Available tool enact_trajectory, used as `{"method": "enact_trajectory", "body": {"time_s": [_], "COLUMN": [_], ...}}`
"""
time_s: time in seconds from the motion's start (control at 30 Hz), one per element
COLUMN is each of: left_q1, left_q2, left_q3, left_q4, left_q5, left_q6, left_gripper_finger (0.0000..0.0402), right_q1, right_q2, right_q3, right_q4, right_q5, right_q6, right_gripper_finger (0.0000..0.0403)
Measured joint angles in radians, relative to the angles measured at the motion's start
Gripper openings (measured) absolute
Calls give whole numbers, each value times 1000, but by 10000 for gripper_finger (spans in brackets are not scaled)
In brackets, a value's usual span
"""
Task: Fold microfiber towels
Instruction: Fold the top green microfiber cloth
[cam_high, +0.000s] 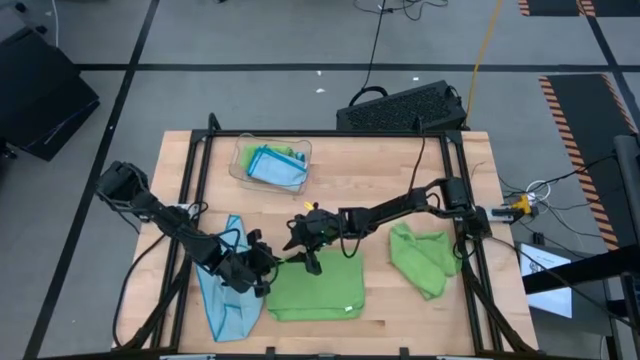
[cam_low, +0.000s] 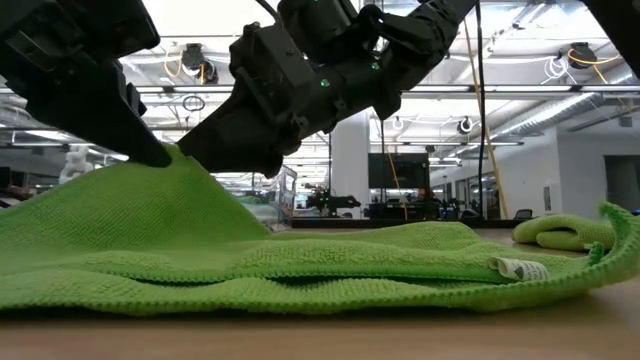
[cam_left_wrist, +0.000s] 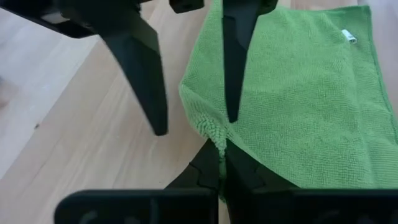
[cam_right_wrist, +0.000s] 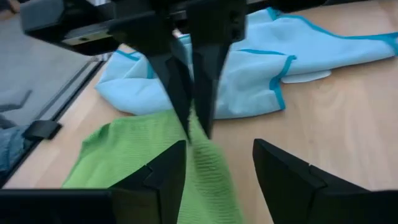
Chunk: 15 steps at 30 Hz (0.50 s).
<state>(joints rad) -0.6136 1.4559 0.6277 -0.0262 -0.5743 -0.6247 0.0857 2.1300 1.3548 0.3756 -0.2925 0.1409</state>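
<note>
Green towel (cam_high: 318, 286) corner being pinched and lifted by left gripper (cam_high: 268, 268) for folding; right gripper (cam_high: 308, 258) being poised alongside, fingers apart, nothing held.

Matte black jointed arms (cam_high: 395, 208); black tapered claw fingers (cam_left_wrist: 140, 68); small green LEDs.

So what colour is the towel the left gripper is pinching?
Lime green towel, clearest in the left wrist view.

Lime green towel (cam_high: 318, 287); light blue towel (cam_high: 228, 290); dark claws
</note>
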Motion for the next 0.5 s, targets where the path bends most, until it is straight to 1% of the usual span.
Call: {"method": "enact_trajectory", "body": {"time_s": [0.27,0.5], "left_q1": [0,0], "left_q2": [0,0], "left_q3": [0,0], "left_q4": [2,2], "left_q5": [-3,-11], "left_q6": [2,2], "left_gripper_finger": [7,8], "right_q1": [14,14], "right_q2": [0,0], "right_q3": [0,0], "right_q4": [-5,-18], "right_q5": [-26,-27], "right_q6": [-34,-67], "right_gripper_finger": [134,69]}}
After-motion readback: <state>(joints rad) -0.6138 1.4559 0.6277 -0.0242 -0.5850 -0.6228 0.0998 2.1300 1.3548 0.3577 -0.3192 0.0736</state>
